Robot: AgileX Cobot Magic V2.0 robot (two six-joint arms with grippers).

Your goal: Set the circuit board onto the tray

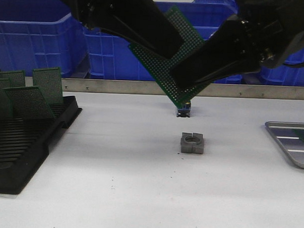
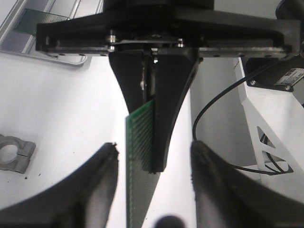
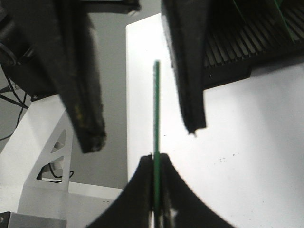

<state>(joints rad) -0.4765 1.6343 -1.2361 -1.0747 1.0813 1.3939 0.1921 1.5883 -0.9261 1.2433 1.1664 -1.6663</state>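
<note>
Grippers met above the table's middle: the right gripper was clamped on the circuit board, while the left gripper stood open around it, well apart from the tray.

I can read no text, brand, number or sign in any of my three camera views. The only candidate I find is a small pale sticker on the black motor housing in my left wrist view, and its print is too blurred to make out. The thin green perforated circuit board shows only its grid of pale dots, with no lettering I can see. The blue plastic bins and the black slotted rack carry no markings I can read.
</note>
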